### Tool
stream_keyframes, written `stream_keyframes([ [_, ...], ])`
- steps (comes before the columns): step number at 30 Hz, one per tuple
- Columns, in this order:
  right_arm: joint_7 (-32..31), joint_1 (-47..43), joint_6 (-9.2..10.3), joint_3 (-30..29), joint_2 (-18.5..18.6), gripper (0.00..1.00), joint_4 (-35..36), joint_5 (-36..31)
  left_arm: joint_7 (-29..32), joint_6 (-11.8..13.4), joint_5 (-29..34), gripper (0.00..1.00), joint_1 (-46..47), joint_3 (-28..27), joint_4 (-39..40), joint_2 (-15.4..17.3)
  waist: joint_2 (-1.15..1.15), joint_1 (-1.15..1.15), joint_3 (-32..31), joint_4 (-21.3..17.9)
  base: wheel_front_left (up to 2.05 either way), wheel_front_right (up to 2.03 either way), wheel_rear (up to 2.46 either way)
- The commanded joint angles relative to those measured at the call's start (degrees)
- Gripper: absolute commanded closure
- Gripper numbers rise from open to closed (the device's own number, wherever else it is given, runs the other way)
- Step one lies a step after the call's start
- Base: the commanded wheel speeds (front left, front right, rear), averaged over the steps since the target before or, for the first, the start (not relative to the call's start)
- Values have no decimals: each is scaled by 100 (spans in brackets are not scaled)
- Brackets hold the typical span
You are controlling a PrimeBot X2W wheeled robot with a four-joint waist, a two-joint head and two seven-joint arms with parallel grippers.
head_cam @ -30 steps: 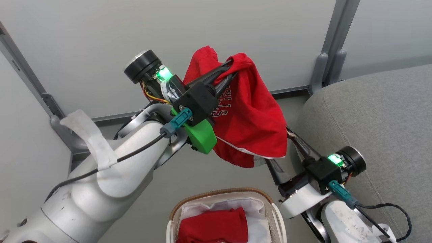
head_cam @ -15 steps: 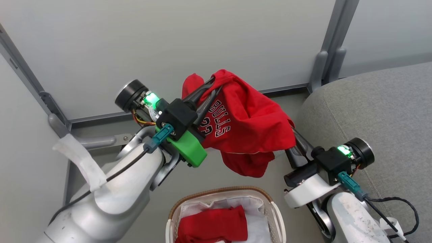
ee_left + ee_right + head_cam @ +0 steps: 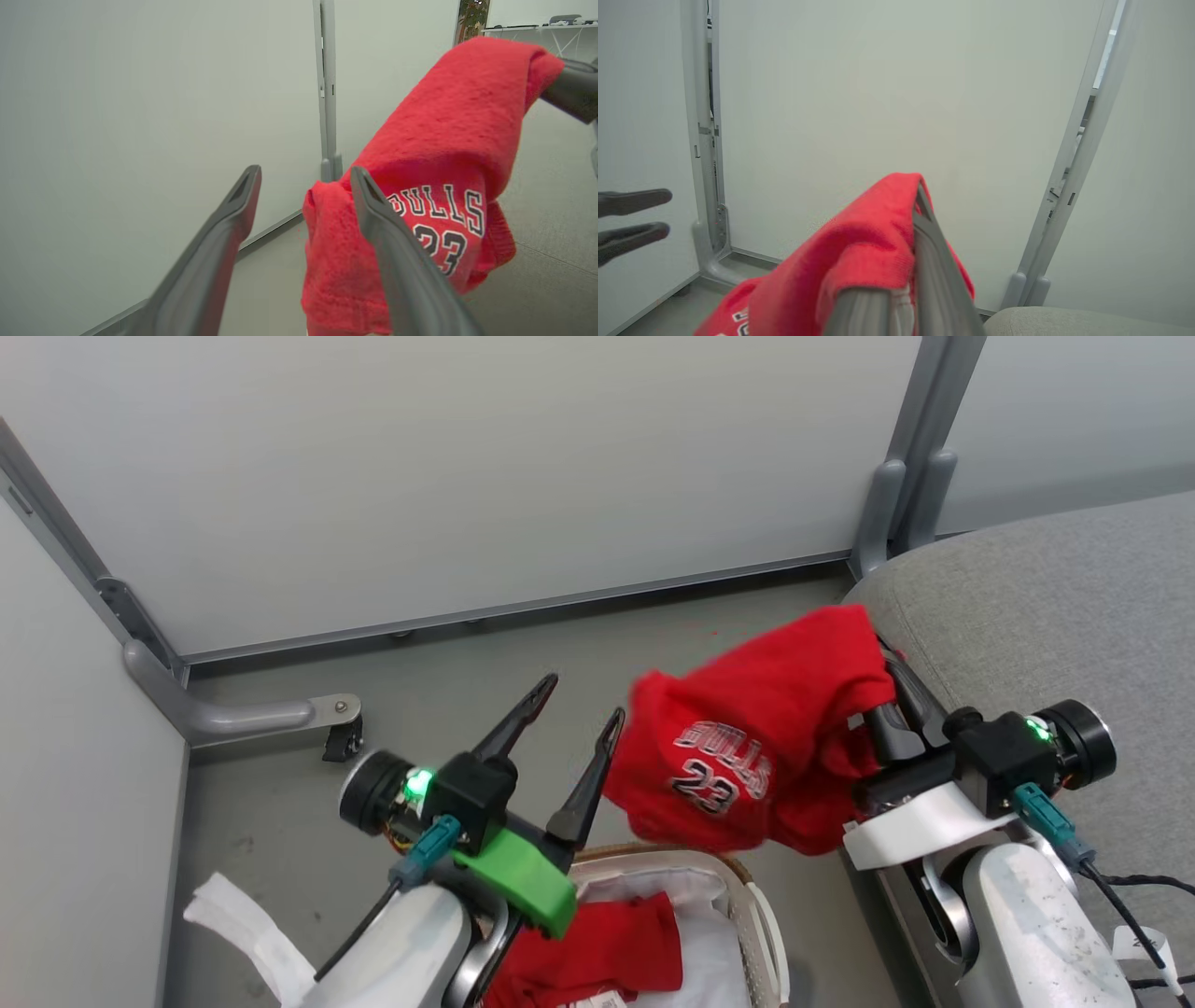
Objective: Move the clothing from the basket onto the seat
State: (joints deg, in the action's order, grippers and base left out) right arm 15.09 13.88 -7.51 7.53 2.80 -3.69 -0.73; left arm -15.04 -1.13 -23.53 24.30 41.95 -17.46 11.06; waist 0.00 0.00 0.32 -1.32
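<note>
A red garment (image 3: 747,747) with white-edged black "23" lettering hangs in the air over the floor, beside the grey seat (image 3: 1055,607). My right gripper (image 3: 892,686) is shut on its upper edge, and the cloth drapes over the fingers (image 3: 924,242). My left gripper (image 3: 577,702) stands open and holds nothing, just left of the garment and above the basket (image 3: 761,905). In the left wrist view the garment (image 3: 444,140) hangs beyond the spread fingers (image 3: 397,252). A second red garment (image 3: 607,947) lies in the basket on its white lining.
Pale partition walls (image 3: 467,467) with grey posts (image 3: 920,439) close off the back and the left. A grey foot bracket with a caster (image 3: 341,739) rests on the floor at left. A black cable (image 3: 1134,882) runs over my right forearm next to the seat.
My left gripper has let go of the garment, opened, and dropped down and left. The right gripper has carried the garment rightward, closer to the seat. The camera has tilted.
</note>
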Motion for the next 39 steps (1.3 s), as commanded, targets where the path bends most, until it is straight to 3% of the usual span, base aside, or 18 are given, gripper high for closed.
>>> stream_keyframes([
  [1, 12, 65, 4, -71, 18, 100, 40, -41, -18, -54, 90, 0, -186, -84, -55, -33, 0, 0, 18, 10, 0, 0, 0],
  [11, 12, -190, 4, -401, 18, 100, 23, -142, -13, -344, 350, 0, -1074, -551, -361, -354, 0, 0, 79, 4, 0, 0, 0],
  [25, 12, -60, 4, -587, 19, 100, 7, -141, -13, -542, 740, 0, -1384, -1052, -300, -647, 0, 0, 235, -201, 0, 0, 0],
  [29, 12, 8, 4, -642, 17, 100, 50, -155, -12, -579, 822, 0, -1408, -1158, -228, -701, 0, 0, 361, -523, 0, 0, 0],
  [39, 12, 93, 5, -845, 15, 100, 57, -105, -12, -629, 1066, 0, -1195, -1343, -35, -746, 0, 0, 803, -1876, 0, 0, 0],
])
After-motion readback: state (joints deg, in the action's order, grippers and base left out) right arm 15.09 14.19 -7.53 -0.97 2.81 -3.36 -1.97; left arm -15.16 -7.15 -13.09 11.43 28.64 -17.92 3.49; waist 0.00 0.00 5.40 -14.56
